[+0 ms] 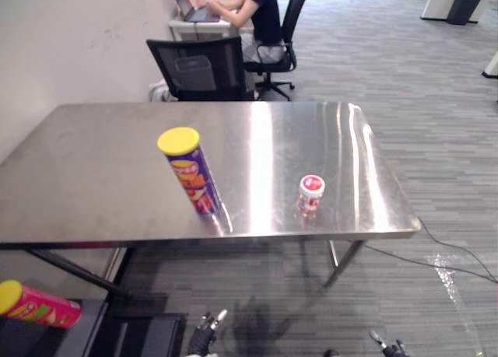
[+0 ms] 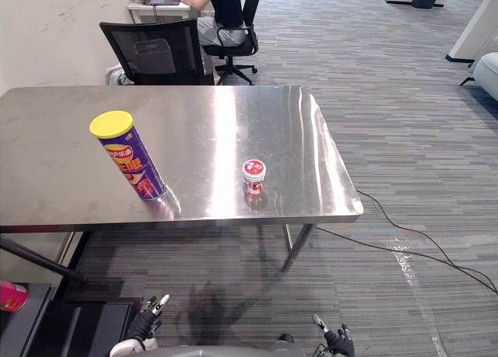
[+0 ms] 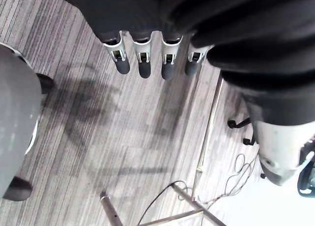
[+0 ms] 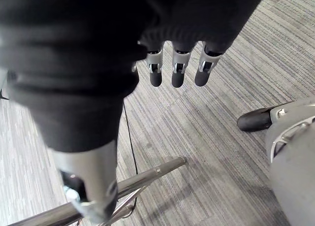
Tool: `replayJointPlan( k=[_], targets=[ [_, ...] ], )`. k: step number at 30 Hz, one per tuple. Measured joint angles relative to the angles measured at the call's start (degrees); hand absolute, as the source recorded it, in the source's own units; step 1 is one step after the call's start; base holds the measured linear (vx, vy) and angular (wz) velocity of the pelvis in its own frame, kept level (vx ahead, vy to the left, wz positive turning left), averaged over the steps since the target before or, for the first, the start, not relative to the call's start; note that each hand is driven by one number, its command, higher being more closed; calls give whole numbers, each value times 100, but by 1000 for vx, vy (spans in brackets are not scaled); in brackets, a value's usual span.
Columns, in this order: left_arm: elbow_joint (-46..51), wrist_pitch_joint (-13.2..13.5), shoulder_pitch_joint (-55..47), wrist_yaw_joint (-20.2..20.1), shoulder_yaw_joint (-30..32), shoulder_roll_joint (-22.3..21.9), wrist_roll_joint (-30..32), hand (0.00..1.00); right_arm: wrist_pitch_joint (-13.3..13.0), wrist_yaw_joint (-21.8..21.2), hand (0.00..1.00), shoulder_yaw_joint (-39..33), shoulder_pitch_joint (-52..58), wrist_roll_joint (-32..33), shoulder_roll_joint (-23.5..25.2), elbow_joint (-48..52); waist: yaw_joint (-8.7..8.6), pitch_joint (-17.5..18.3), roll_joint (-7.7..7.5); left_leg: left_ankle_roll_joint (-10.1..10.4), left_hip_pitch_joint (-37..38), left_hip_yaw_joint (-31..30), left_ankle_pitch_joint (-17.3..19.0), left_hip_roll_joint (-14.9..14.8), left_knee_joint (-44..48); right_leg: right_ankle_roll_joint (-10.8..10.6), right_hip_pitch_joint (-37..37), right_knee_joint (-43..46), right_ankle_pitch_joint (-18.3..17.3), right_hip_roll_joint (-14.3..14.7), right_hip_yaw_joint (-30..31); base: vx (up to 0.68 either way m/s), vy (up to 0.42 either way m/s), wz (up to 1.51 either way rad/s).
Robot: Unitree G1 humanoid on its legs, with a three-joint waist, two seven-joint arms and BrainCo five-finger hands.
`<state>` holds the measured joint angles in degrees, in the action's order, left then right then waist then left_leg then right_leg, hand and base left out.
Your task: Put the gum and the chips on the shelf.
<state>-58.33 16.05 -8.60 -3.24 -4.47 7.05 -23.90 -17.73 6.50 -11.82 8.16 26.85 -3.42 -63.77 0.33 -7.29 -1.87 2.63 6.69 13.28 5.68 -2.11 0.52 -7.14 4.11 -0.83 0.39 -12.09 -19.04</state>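
Left eye view: chips can (image 1: 192, 173), tall purple tube with a flat yellow lid, upright near the front edge of the table (image 1: 93, 170). Gum tub (image 1: 310, 194), short and round with a red-and-white lid, upright to the can's right, well apart from it, also near the front edge. Tabletop of glossy brushed steel with rounded corners on thin slanted legs; wide bare stretch behind both items. Under the left front corner, dark shelf (image 1: 93, 330) with a pink can (image 1: 35, 304) lying on its side. Striped grey carpet (image 1: 436, 139) open to the right. Beyond the far edge, black mesh chair (image 1: 198, 68) and a seated person (image 1: 261, 15) at a laptop. Left hand (image 3: 144, 58) and right hand (image 4: 178, 68) low over the carpet, short of the table, fingers straight and released, grasping nothing.
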Motion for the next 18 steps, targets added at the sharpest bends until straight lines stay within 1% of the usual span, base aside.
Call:
replayJointPlan(
  k=[6, 9, 11, 13, 14, 16, 17, 18],
  targets=[
    [17, -5, 0, -187, -33, 23, 0, 0, -58, 61, 0, -16, 18, 2, 0, 45, 4, -2, 9, 6, -22, -16, 5, -20, 2, 8, 2, -11, 15, 22, -18, 44, 15, 2],
    [67, -52, -6, -219, -30, 40, 0, 0, -76, 309, 0, -203, -12, -2, -6, 239, 2, -18, 30, 12, -22, 6, 9, -43, 2, 7, 3, -17, 16, 47, 0, 45, 5, -5],
    [171, -99, -38, -222, -24, 45, 2, 0, 4, 488, 0, -550, -37, -3, -48, 448, 2, -33, 42, 19, -18, 16, 15, -57, 3, 6, 0, -19, 17, 62, 17, 11, 2, -4],
    [264, -168, -99, -219, -3, 85, 22, 0, 100, 748, 0, -930, -125, -11, -243, 716, 4, -49, 49, 30, -19, 33, 25, -79, 13, 7, -18, -20, 18, 82, 54, -7, 1, -5],
    [287, -173, -122, -219, 14, 101, 29, 0, 125, 800, 0, -1058, -151, -39, -299, 819, 4, -48, 49, 32, -31, 45, 28, -88, 15, 8, -52, -16, 18, 87, 67, -30, -7, -13],
    [447, -181, -226, -215, 41, 207, 30, 0, 147, 1129, 0, -1434, -268, -112, -617, 1418, 2, -89, 52, 36, -103, 149, 68, -142, 89, 12, -169, -7, 21, 107, 166, -39, -10, -23],
    [480, -180, -260, -213, 55, 227, 30, 0, 165, 1201, 0, -1517, -304, -174, -706, 1592, 5, -86, 50, 36, -144, 176, 76, -148, 107, 12, -214, -8, 21, 112, 204, -34, 3, -25],
    [488, -184, -282, -209, 89, 251, 29, 0, 203, 1335, 0, -1664, -374, -216, -870, 1968, -3, -100, 65, 31, -199, 208, 97, -152, 143, 20, -281, -6, 35, 115, 247, -31, 13, -16]
  ],
)
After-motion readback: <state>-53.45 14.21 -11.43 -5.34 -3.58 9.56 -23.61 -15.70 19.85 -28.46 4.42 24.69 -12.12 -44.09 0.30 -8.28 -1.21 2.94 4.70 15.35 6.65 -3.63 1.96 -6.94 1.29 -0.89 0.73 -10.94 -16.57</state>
